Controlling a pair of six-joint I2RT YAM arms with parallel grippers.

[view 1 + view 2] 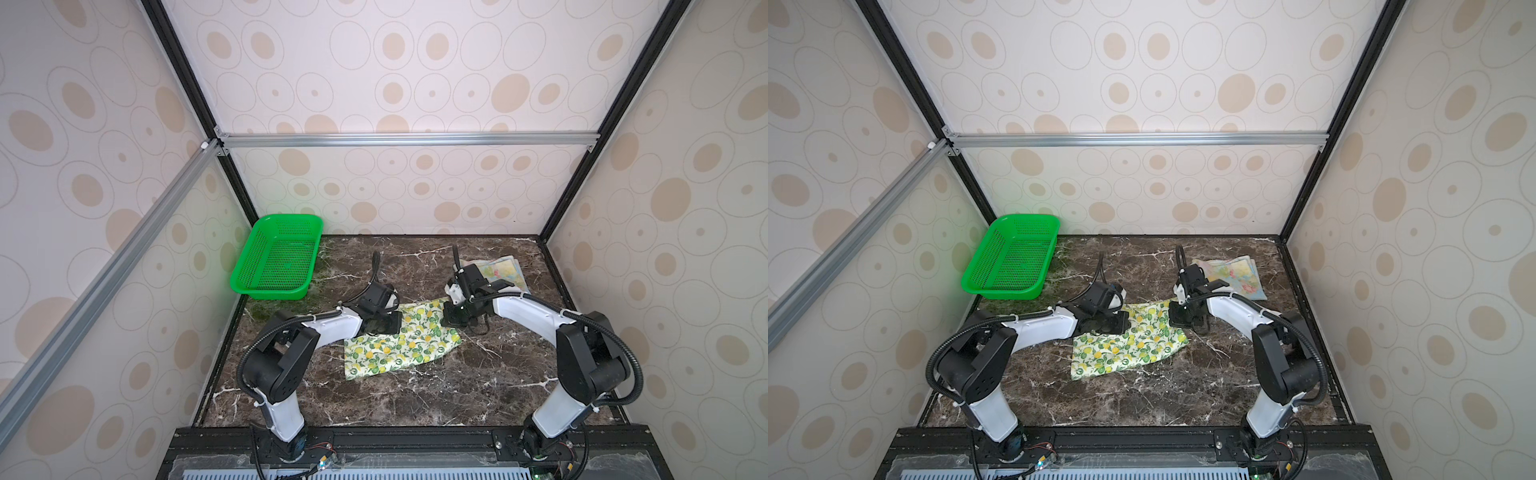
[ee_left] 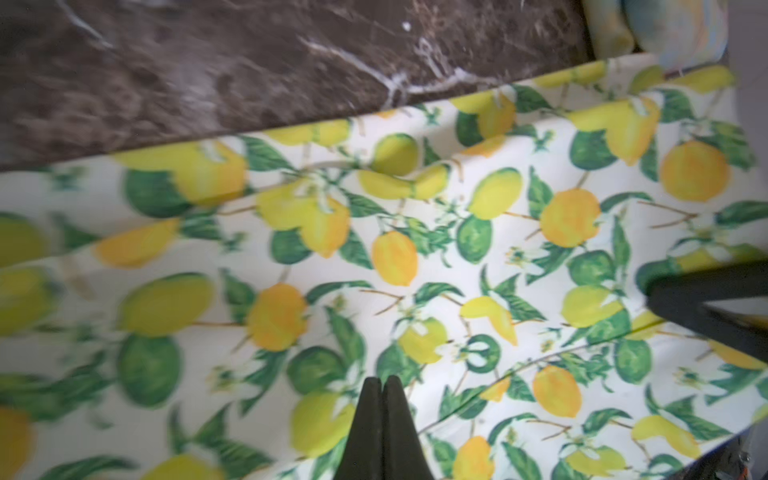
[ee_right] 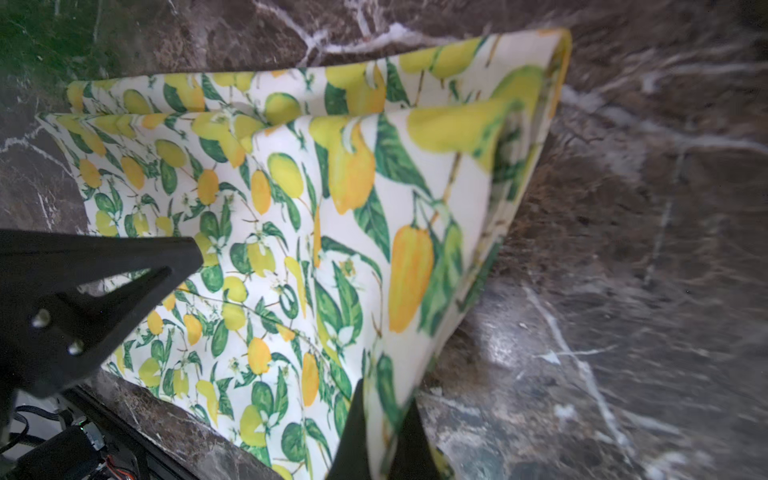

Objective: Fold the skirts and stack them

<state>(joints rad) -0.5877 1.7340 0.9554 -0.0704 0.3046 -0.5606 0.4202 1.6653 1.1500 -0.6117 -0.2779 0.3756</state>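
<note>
Right wrist view: lemon skirt (image 3: 291, 216) edge pinched inside right pincer (image 3: 384, 409)

Showed lemon skirt (image 1: 399, 345), cream with yellow lemons and green leaves, spread mostly flat mid-scene, right edge lifted and seemingly doubled over. Showed floral skirt (image 1: 503, 266), pastel blue-yellow with pink flowers, folded, lying apart toward far right.

Soft, even light all round, shadows faint. Both top views are sharp but bow at the edges; the green basket (image 1: 276, 257) tints the marble tabletop (image 1: 415, 395) beside it. In both wrist views the lemon skirt (image 2: 415, 270) smears with blur.
</note>
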